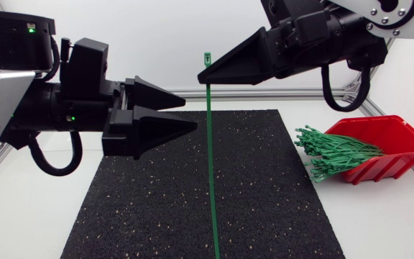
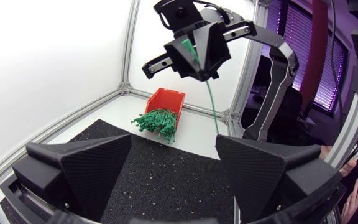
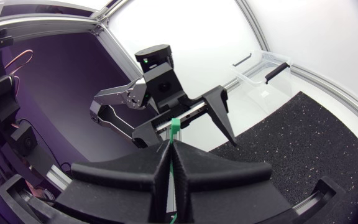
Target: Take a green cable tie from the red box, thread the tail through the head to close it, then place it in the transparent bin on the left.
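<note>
One slim green plastic cable tie (image 1: 210, 158) hangs straight down from our right gripper (image 1: 203, 75), whose two black wedge fingers are pinched together on the strap just under its small square head (image 1: 208, 57), so the head stands free above the fingertips. Our left gripper (image 1: 190, 111) sits a little lower than it and just beside the strap, fingers spread and holding nothing. The step in hand, as we judge it, is catching the long pointed tail (image 1: 215, 241) and bringing it up to the head. To do that well we would close the left fingers on the strap low down, leave a short free tip, bend the tie into a loop and meet the slot squarely, while the right grip leaves the head's opening uncovered. The strap looks thin, smooth and springy, so it may twist or flick aside when bent; the textured finger faces should help against slipping. Below lies a black speckled rubber mat (image 1: 157, 208); whether the tail touches it we cannot tell. A bundle of green ties (image 1: 336, 152) spills from the tilted red plastic box (image 1: 401, 133), and the transparent bin (image 3: 263, 78) waits well apart.
</note>
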You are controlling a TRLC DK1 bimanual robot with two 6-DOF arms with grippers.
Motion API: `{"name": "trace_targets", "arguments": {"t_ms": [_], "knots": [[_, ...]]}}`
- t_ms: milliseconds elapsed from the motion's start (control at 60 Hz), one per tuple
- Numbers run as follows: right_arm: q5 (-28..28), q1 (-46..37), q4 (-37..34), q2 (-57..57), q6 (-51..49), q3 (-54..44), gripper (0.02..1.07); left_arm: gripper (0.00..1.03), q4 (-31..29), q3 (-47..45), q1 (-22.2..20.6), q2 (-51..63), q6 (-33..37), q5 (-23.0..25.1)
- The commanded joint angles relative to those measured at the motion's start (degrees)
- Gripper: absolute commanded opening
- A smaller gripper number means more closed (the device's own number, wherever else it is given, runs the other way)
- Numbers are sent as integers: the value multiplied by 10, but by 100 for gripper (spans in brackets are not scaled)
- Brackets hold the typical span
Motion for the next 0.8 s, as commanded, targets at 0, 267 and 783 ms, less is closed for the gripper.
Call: {"name": "trace_targets", "arguments": {"t_ms": [0, 267, 783], "knots": [[-8, 2, 13, -17, 9, -18, 10, 95, 14, 23, -4, 22, -17, 7], [-11, -12, 49, -16, 11, -41, 11, 95, 36, 33, -7, 33, -37, 27], [-11, -9, 80, -8, 14, -54, 10, 75, 36, 28, -20, 29, -48, 92]]}}
